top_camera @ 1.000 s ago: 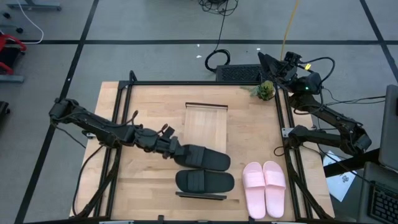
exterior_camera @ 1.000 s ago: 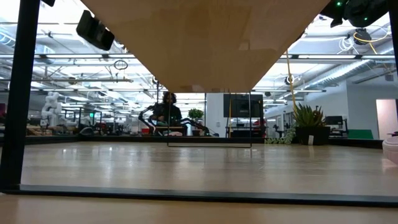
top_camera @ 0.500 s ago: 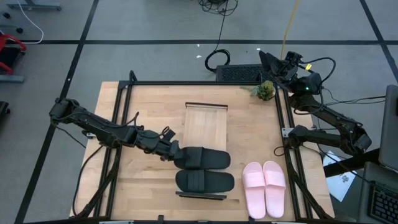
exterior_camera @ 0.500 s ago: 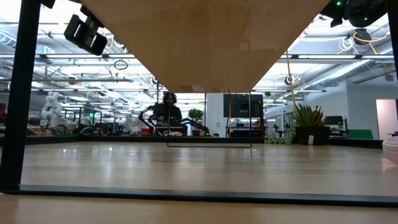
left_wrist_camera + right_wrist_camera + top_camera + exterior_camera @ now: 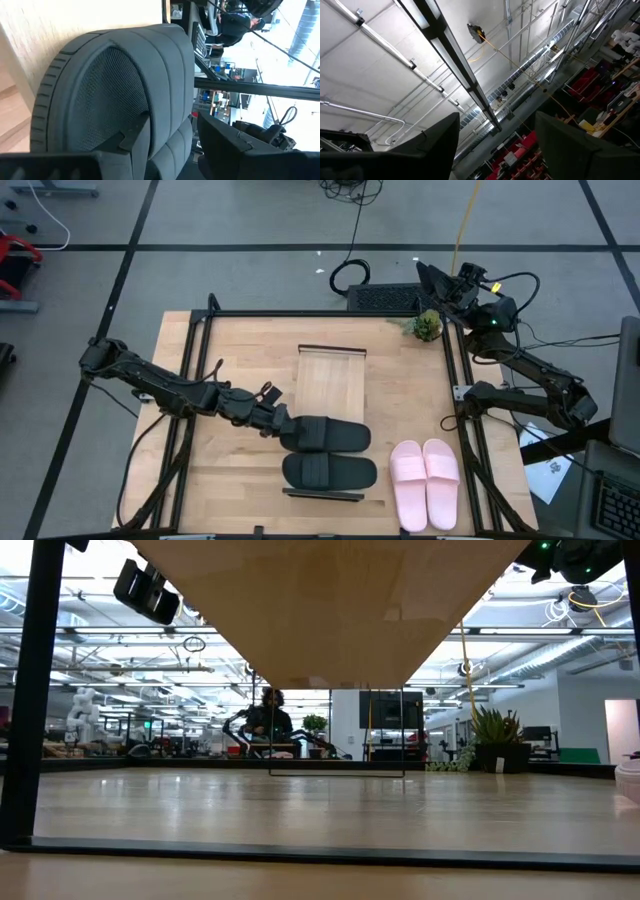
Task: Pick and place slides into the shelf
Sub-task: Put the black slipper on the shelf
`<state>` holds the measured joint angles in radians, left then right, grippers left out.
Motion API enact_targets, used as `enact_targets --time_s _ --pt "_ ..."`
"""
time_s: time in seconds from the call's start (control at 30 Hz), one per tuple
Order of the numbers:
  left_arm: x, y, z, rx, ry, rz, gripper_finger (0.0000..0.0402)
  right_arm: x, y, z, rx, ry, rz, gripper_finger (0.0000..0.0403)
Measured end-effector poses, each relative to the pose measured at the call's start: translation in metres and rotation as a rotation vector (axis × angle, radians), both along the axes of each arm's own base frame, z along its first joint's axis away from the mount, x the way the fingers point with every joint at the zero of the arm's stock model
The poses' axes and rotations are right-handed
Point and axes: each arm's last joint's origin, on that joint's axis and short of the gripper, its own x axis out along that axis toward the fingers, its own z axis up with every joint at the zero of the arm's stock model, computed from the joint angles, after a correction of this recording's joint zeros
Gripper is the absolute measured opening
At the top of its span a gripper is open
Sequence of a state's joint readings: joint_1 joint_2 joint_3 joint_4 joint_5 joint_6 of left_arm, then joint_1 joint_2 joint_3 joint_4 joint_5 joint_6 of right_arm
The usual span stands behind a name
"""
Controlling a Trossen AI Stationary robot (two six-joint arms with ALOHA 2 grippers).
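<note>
Two black slides lie crosswise on the shelf (image 5: 331, 385), which runs from near the table's far edge toward its near edge. The upper black slide (image 5: 326, 434) sits just above the lower black slide (image 5: 329, 472), the two nearly touching, and the lower one rests close to the shelf's near black frame end. The left gripper (image 5: 283, 430) is at the 9 o'clock end of the upper black slide, its fingers closed on that end; in the left wrist view the ribbed strap and textured footbed of the slide fill most of the picture between the dark fingers (image 5: 235, 150). The left arm reaches in from the table's 9 o'clock side.

The pink pair of slides (image 5: 425, 481) lies side by side, touching, on the bare table (image 5: 240, 360) at about 4 o'clock from the shelf's middle, lengthwise toward the near edge, off the shelf.

The right gripper (image 5: 440, 285) is raised well away at about 1 o'clock, past the table's far corner near a small green plant (image 5: 427, 326); its fingers stand apart, holding nothing, and its wrist view looks up at ceiling beams.

In the low view a person (image 5: 270, 712) sits far back in the room.
</note>
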<state>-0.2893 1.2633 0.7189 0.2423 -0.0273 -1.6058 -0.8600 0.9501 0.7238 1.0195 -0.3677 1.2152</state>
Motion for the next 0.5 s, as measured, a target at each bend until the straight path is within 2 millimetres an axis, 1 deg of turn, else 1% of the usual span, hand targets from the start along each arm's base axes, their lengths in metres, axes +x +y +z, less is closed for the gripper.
enact_targets --time_s 0.2,0.5 --pt "0.0015 0.0007 0.0042 -0.006 -0.045 0.003 0.0161 0.0001 -0.0001 -0.0001 -0.004 0.003 -0.005 0.0247" --pt "0.0017 0.0022 0.0036 -0.001 -0.040 0.007 0.0161 0.0001 -0.0001 -0.0002 -0.001 0.003 -0.003 0.0247"
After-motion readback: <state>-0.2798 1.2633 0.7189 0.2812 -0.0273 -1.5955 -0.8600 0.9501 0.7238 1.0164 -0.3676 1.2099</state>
